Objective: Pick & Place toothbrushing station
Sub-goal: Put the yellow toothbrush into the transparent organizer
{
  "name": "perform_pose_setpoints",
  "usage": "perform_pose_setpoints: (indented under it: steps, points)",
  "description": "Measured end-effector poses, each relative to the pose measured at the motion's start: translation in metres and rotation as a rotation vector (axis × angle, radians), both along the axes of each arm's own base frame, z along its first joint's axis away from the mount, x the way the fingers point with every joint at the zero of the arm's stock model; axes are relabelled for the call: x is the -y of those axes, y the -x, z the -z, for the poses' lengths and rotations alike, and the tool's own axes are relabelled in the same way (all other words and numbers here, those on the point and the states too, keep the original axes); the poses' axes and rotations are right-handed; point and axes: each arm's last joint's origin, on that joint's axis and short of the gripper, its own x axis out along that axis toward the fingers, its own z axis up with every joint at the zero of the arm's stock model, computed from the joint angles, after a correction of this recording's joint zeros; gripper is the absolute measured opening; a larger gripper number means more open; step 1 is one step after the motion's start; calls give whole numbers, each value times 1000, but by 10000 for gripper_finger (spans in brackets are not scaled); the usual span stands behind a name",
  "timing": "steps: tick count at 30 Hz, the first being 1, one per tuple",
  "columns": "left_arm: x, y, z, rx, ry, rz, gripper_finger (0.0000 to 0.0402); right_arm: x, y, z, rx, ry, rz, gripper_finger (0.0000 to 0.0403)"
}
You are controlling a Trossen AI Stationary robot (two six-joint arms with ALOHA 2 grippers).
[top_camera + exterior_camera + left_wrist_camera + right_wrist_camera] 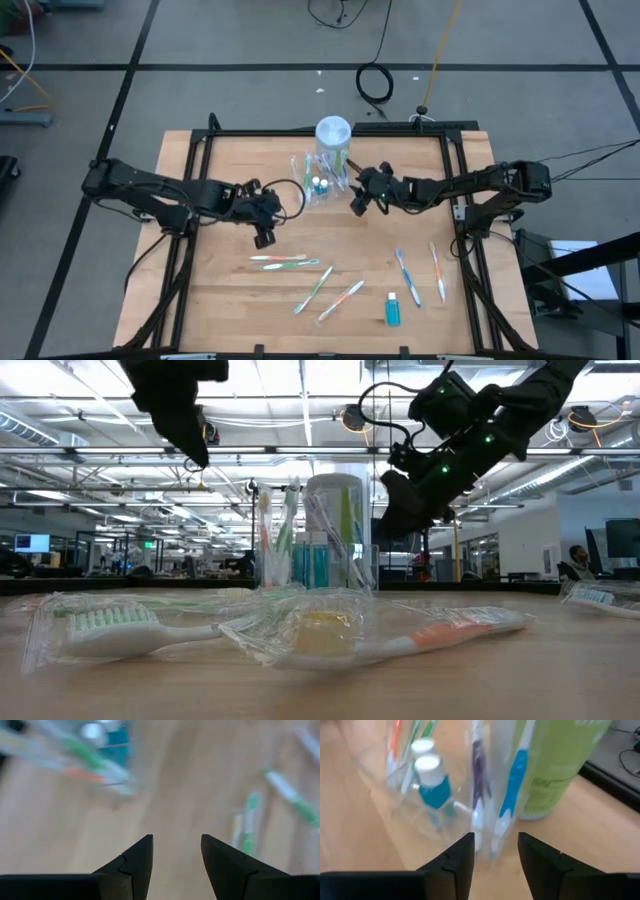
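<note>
A clear plastic holder (318,183) stands on the wooden table at the centre back. It holds upright wrapped toothbrushes and two blue tubes with white caps (431,785). My right gripper (359,204) is open, right beside the holder. In the right wrist view (495,847) its fingertips stand short of the lower end of a wrapped blue-and-white toothbrush (509,795). My left gripper (265,232) is open and empty above the table, left of the holder (176,851). Several wrapped toothbrushes (281,262) and one blue tube (392,309) lie flat on the near half of the table. My right gripper has its open fingers level at the holder's side, with the lower end of the wrapped blue-and-white toothbrush (496,837) beyond them. I cannot tell whether either finger touches it. The toothbrush stands upright in the holder.
A tall white-and-green canister (333,137) stands just behind the holder. Loose toothbrushes lie at the near middle (340,300) and near right (405,275). In the low view a green one (100,630) and an orange one (430,635) lie closest to the camera.
</note>
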Motion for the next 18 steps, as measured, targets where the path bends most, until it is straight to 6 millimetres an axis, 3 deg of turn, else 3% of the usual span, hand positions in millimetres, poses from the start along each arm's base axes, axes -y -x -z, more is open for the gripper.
perform_pose_setpoints:
  steps: [12, 18]
  points:
    - [23, -20, 85, 393, 214, 164, 172, -17, -2, 1, -11, -1, -60, 145]
    - [32, -33, 125, 302, 214, 183, 172, -20, -3, 1, -28, 27, -95, 144]
